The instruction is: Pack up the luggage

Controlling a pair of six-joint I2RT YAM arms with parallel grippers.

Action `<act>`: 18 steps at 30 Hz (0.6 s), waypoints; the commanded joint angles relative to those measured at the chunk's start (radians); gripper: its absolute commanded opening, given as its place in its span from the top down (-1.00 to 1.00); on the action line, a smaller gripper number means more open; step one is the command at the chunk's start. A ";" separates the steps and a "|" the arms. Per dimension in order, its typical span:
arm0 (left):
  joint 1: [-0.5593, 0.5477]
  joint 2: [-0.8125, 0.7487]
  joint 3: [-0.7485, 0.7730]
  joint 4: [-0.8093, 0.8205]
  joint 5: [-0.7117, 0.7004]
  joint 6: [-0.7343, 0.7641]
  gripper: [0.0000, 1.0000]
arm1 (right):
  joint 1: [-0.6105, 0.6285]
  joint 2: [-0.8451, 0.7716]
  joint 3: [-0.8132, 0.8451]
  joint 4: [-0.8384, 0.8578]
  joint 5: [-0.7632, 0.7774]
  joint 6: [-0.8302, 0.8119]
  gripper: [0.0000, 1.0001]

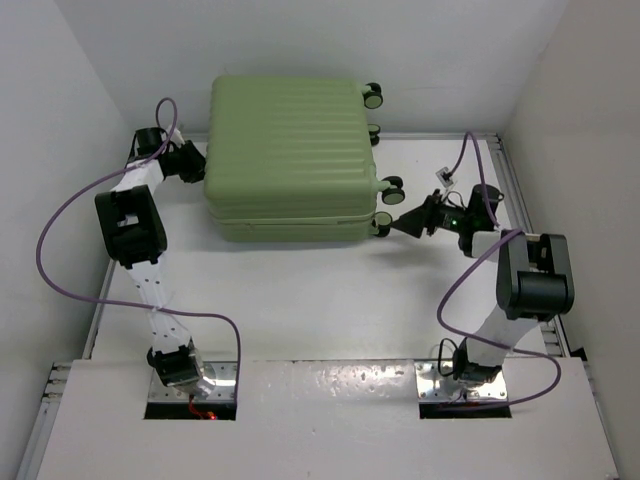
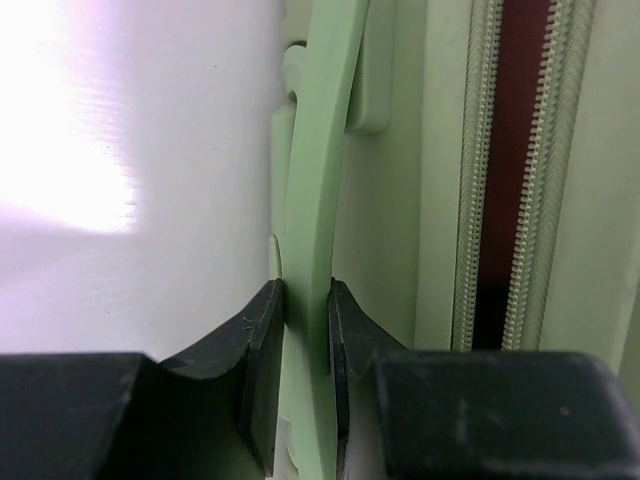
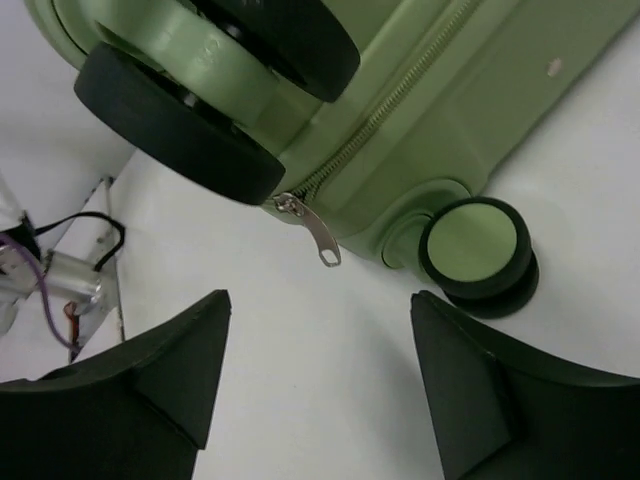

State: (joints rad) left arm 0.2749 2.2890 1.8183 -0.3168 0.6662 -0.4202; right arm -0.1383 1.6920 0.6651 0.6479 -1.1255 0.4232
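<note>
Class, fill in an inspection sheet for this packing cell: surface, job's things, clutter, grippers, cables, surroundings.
surface: white table, luggage lying flat on it.
job's things: light-green luggage, lid down, wheels toward the right arm; zip parted beside the handle.
clutter: nothing seen.
grippers: left gripper shut on the handle; right gripper open, empty, facing the zip pull.
cables: purple cables loop along both arms.
surroundings: white walls on three sides.
</note>
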 commanded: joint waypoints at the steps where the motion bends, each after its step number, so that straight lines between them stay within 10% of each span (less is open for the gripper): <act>1: 0.069 0.047 -0.053 -0.074 -0.107 0.072 1.00 | 0.003 0.078 0.083 0.117 -0.152 -0.017 -0.42; 18: 0.050 0.101 -0.054 -0.047 -0.014 0.110 1.00 | 0.059 0.327 0.341 0.142 -0.292 0.092 -0.37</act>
State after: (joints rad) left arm 0.2863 2.2967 1.7977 -0.2668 0.7414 -0.3897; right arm -0.0837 1.9972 0.9550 0.7334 -1.3582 0.4950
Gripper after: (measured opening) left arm 0.251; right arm 0.682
